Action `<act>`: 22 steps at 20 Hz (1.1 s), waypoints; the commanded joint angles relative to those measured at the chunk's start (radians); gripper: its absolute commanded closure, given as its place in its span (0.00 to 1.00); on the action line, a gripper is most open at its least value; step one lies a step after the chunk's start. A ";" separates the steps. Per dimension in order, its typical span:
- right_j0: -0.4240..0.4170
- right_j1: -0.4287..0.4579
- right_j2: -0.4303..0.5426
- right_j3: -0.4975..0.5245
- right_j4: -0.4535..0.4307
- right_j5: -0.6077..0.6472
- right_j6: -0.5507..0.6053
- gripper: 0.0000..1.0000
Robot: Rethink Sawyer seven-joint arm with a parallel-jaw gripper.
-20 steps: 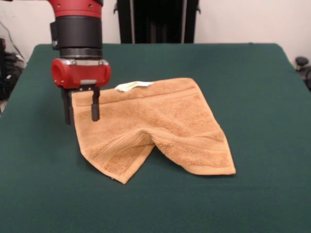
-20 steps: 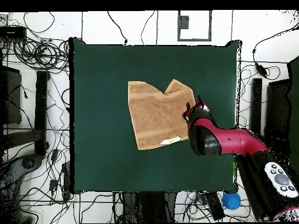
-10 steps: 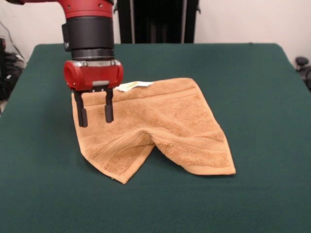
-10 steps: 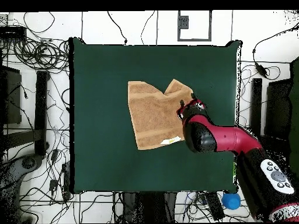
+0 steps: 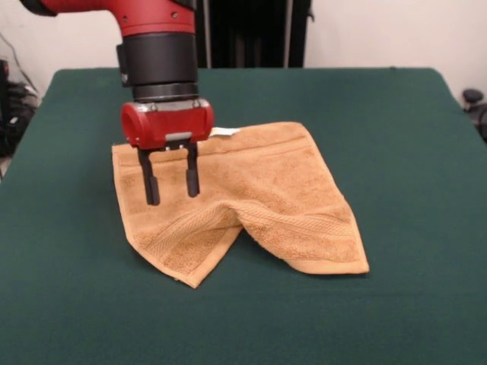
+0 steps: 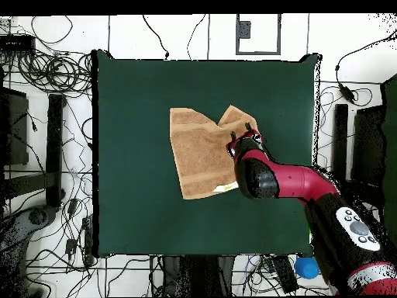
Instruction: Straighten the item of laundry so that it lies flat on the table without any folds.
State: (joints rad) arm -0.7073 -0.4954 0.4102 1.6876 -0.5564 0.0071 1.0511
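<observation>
Tan-orange terry towel (image 5: pixel 251 198) lying near the middle of the dark green worktop (image 5: pixel 396 129), a little toward its far edge in the front view, well apart from every edge. Not flat: the middle of the near side buckled and tucked under, leaving a notch between two pointed flaps. Woven border bands visible along the near flaps. Small white tag (image 5: pixel 222 131) at the far edge of the towel, partly hidden behind the red and black arm. Hand (image 5: pixel 170 182) hanging over the towel's far left part in the front view, its two dark fingers (image 5: pixel 151 186) spread apart, pointing down, grasping nothing. Cannot tell whether the fingertips touch the cloth. Seen from overhead, hand (image 6: pixel 242 133) over the towel's right side (image 6: pixel 203 151).
</observation>
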 commanded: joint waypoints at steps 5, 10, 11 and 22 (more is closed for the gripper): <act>0.240 -0.038 -0.168 0.175 0.305 0.056 0.445 0.00; 0.328 -0.029 -0.217 0.206 0.410 0.014 0.460 0.00; 0.344 -0.010 -0.224 0.201 0.422 -0.014 0.467 0.00; 0.309 0.150 -0.181 0.149 0.358 -0.197 0.473 0.00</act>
State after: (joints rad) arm -0.3747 -0.4775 0.2050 1.7893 -0.2020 -0.1157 1.2720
